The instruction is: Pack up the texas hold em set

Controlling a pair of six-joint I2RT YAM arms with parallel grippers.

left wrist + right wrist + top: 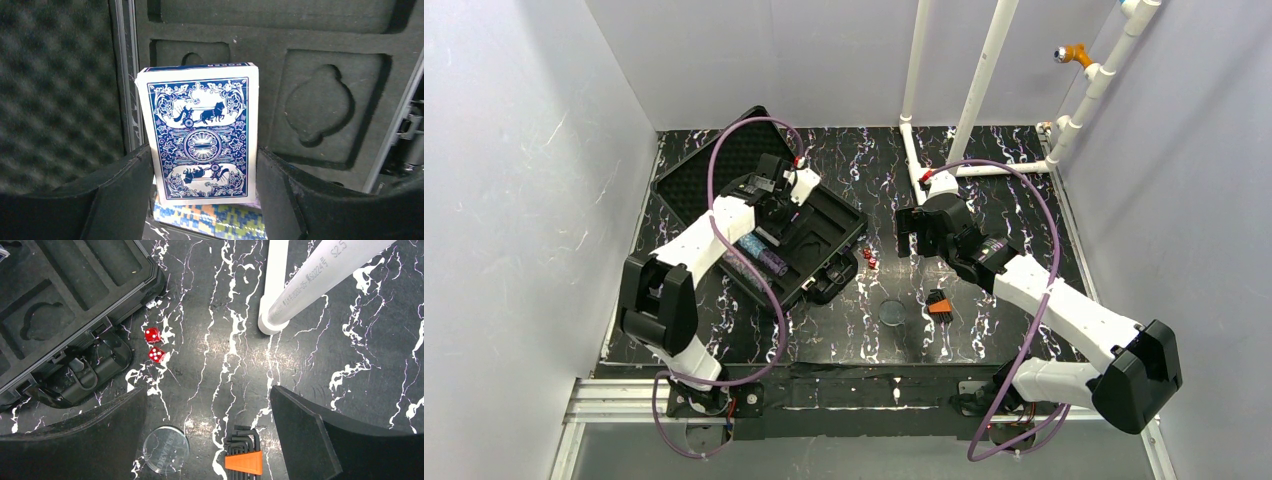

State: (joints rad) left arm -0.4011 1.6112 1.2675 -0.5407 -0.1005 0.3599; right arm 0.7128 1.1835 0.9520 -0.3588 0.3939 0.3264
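The black hard case (pixel 824 240) lies open at the left of the table, its foam lid (pixel 709 165) folded back. Teal and purple chip rolls (pixel 762 256) lie in its tray. My left gripper (pixel 781 196) hovers over the tray, shut on the blue-backed card deck (pixel 200 135), which stands upright between the fingers (pixel 125 195) above empty moulded pockets (pixel 320 107). My right gripper (pixel 911 232) is open and empty above the table, right of the case. The clear round disc (pixel 165 449) lies on the table below it, also in the top view (pixel 891 312).
Two red dice (pixel 155 345) lie by the case's front edge and handle (pixel 85 375). An orange-and-black hex key set (pixel 243 456) lies right of the disc. White PVC pipes (pixel 969 100) stand at the back right. Grey walls enclose the table.
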